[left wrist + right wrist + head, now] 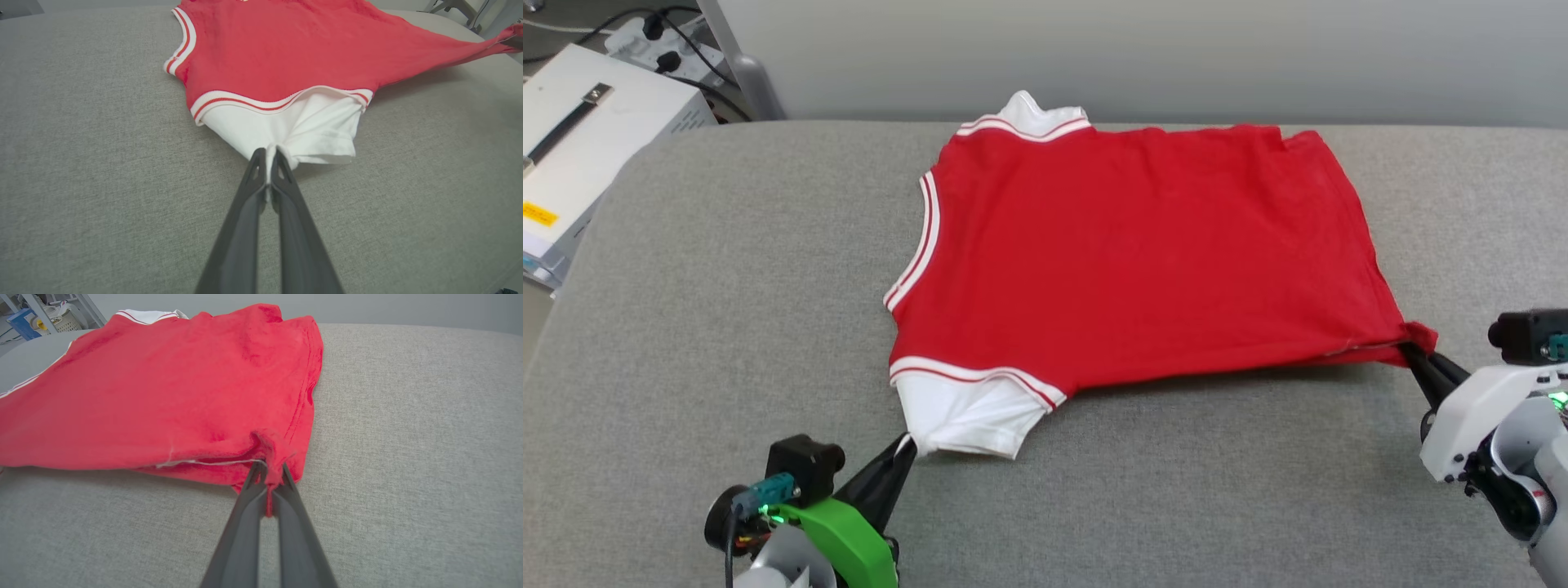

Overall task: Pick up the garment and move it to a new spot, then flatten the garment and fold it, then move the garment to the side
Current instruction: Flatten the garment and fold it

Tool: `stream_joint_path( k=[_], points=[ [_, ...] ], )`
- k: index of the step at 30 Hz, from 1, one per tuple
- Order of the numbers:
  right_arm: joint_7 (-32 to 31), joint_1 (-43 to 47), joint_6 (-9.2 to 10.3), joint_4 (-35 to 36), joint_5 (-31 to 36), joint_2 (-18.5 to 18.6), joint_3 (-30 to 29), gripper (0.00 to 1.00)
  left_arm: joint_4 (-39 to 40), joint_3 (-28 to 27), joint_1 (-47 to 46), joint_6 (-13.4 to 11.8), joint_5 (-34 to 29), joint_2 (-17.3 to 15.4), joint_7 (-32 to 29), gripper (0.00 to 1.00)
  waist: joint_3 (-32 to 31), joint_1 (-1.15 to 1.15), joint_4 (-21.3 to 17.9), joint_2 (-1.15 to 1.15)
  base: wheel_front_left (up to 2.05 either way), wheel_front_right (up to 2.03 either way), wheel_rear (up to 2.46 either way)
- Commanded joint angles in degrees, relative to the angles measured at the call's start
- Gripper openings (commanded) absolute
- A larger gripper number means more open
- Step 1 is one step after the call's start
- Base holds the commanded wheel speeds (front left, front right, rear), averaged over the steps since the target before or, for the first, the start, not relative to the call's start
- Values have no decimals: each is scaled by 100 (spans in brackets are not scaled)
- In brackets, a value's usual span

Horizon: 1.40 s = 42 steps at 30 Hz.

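1. grey fabric surface [727, 310] under a pale wall [1176, 57] in the head view. one garment [1143, 261] lies mid-surface, plain red side up, stretched between two grippers. one white box [596, 139] and one power strip [658, 41] sit beyond the far left corner.
2. left wrist view: left gripper [268, 152] is clamped tight on the white sleeve's edge.
3. right wrist view: right gripper [269, 467] is pinched hard on the red hem corner. one basket [65, 320] far behind.
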<state>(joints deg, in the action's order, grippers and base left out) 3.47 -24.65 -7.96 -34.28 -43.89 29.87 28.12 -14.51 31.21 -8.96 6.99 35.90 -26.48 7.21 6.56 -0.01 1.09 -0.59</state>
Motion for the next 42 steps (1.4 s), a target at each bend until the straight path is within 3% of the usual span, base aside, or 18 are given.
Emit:
stream_joint_path(
  k=[1, 14, 23, 34, 42],
  points=[
    [-67, 193, 47, 97, -135, 84, -1, 0, 137, 27, 203, -54, 69, -96, -71, 0, -318, 1, 65, 59, 0, 0, 0],
    [-1117, 1982, 47, 1101, -971, 655, -511, 0, 1282, 317, 1385, -236, 298, -652, -759, 0, -911, 1, 182, 59, 0, 0, 0],
    [-1917, 3196, 47, 2010, -891, 616, -1259, 0, 1893, 578, 2028, -274, 533, -956, -1249, 0, -1028, 1, 161, 59, 0, 0, 0],
    [-2529, 3481, 47, 3106, -458, 286, -2079, 0, 1994, 116, 1448, -570, 367, -684, -622, 0, -835, 1, 79, 59, 0, 0, 0],
    [-2888, 3081, 47, 3276, -32, 7, -2419, 0, 1476, -45, 536, -635, 205, -296, -382, 0, -442, 1, 39, 59, 0, 0, 0]
  ],
)
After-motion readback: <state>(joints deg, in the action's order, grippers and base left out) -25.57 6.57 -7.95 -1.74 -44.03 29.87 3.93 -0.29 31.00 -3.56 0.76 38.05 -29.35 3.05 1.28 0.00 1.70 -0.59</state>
